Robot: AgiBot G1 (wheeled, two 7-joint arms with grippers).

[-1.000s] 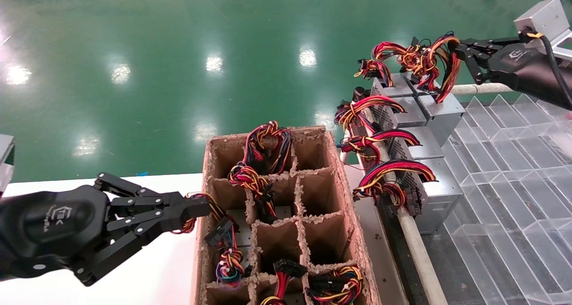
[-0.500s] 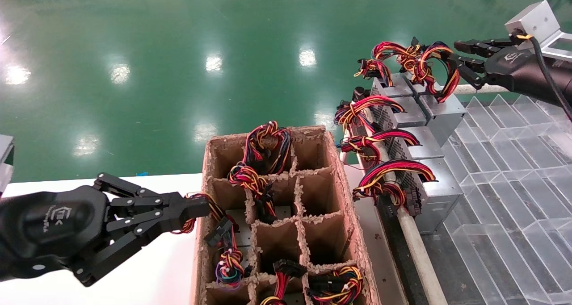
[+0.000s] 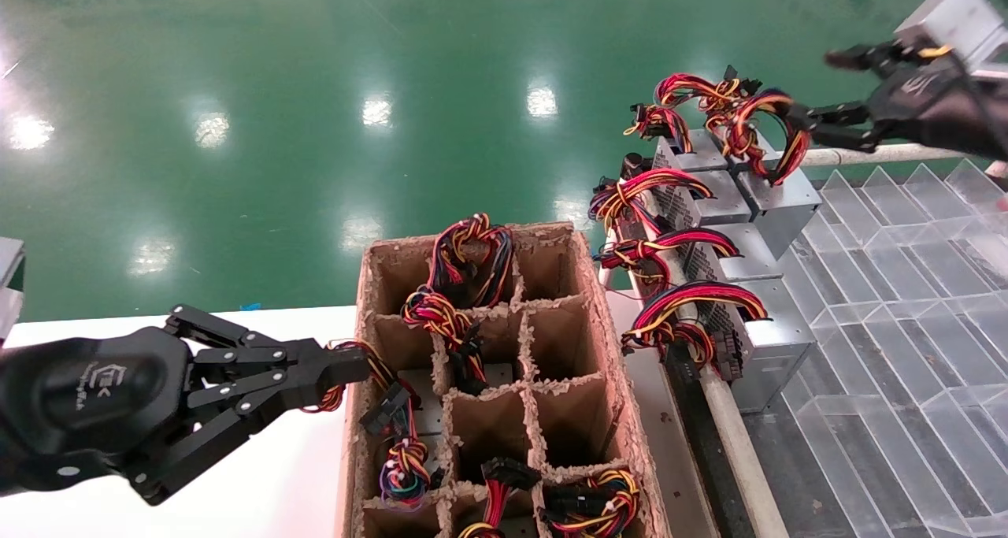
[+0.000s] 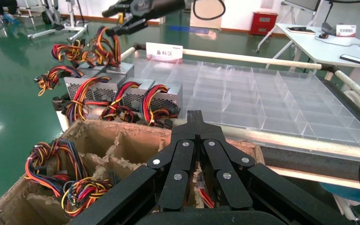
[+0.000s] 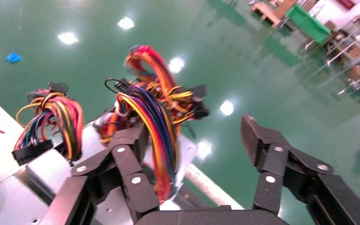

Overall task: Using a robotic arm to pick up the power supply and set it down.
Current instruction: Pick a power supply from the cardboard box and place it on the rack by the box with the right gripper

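Observation:
The power supply (image 3: 780, 195), a silver-grey metal box, stands at the far end of a row on the clear tray. Its red, yellow and purple wire loop (image 3: 768, 120) arches above it. My right gripper (image 3: 831, 89) hovers just right of that loop, about half open. One finger (image 5: 131, 154) touches the wire bundle (image 5: 157, 122); the other finger (image 5: 258, 140) is clear of it, over the green floor. My left gripper (image 3: 354, 369) is shut, with its tips at the left rim of the cardboard box, beside loose wires. Nothing shows between its fingertips (image 4: 194, 117).
The brown cardboard divider box (image 3: 598, 317) holds several wired units in its cells. More power supplies (image 3: 776, 341) line the left edge of the clear compartment tray (image 3: 906, 286). A white rail (image 3: 866, 156) runs behind. The white table (image 3: 276, 483) lies under my left arm.
My right gripper has opened about halfway, staying nearly in place, letting go of the wire loop, which has sprung back over the power supply. The left arm has not moved.

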